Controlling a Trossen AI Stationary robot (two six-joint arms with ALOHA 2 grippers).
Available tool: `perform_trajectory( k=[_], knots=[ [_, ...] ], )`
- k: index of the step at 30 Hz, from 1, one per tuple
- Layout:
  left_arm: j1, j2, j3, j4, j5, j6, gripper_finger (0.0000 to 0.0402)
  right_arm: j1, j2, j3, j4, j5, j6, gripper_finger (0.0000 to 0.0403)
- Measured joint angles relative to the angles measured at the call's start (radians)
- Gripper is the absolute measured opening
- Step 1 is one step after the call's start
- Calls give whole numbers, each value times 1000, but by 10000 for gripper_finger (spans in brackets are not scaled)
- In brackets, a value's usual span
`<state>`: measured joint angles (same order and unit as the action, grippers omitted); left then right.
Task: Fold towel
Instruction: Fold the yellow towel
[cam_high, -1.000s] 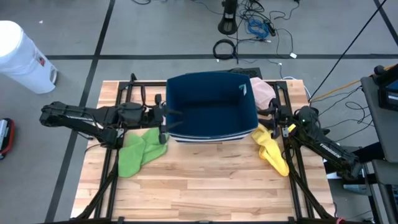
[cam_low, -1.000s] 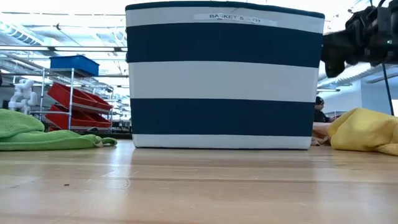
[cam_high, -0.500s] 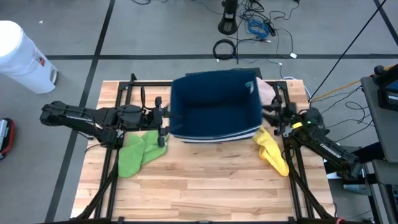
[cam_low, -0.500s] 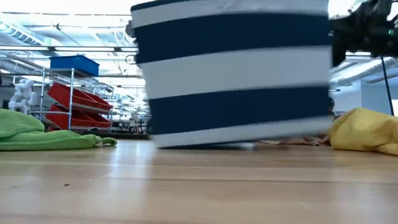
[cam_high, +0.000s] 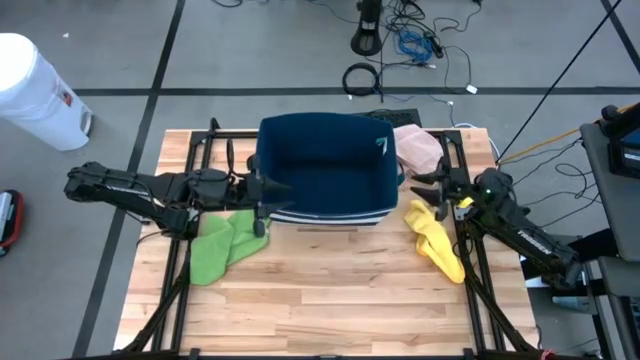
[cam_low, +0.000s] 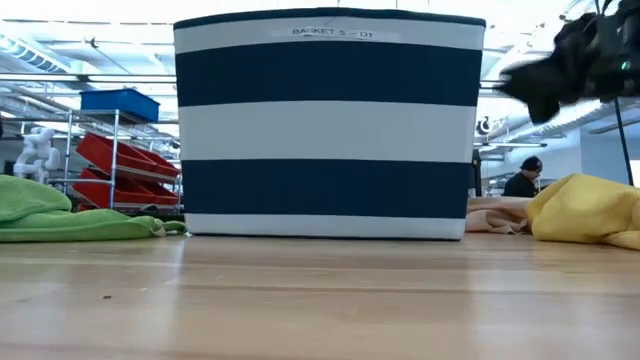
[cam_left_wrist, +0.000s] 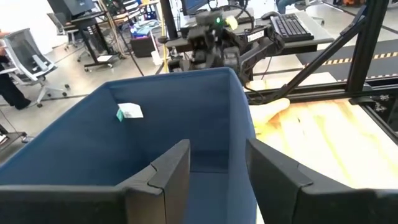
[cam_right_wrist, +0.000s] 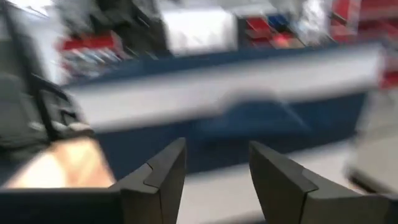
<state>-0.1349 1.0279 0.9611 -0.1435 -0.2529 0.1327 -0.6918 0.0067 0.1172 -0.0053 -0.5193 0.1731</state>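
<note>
Note the basket (cam_high: 325, 165) standing upright at the back middle of the counter (cam_high: 320, 300); it is the container, and seen from above it shows no cloth inside. Three towels lie around it: the green towel (cam_high: 222, 243) crumpled just beside its front-left corner, the yellow towel (cam_high: 435, 238) bunched near its front-right corner, and the pink towel (cam_high: 418, 148) touching its right wall toward the back. None is spread flat, so you may judge that no fold is begun. The left end effector (cam_left_wrist: 217, 180) straddles the basket's near rim, fingers spread, one inside the wall and one outside, a placement that suits moving the basket by its edge. The right end effector (cam_high: 430, 186) hangs apart from the right wall, fingers spread and holding nothing, between the pink and yellow towels; you could bring it down on either from there.
</note>
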Motion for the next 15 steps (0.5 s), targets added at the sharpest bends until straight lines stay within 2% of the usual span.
perform_trajectory(
  k=[4, 6, 10, 15],
  knots=[
    [-6, 0, 0, 1, 1, 3, 163, 1, 0, 6, 173, -128, 93, 162],
    [-5, 0, 0, 1, 1, 3, 163, 4, 3, 6, 244, -135, 112, 162],
    [-5, 0, 0, 3, 1, 7, 163, 44, 61, 6, 508, -32, 136, 162],
    [-1, 0, 0, 6, 1, 8, 163, 127, 240, 6, 1019, 62, 156, 162]
  ],
)
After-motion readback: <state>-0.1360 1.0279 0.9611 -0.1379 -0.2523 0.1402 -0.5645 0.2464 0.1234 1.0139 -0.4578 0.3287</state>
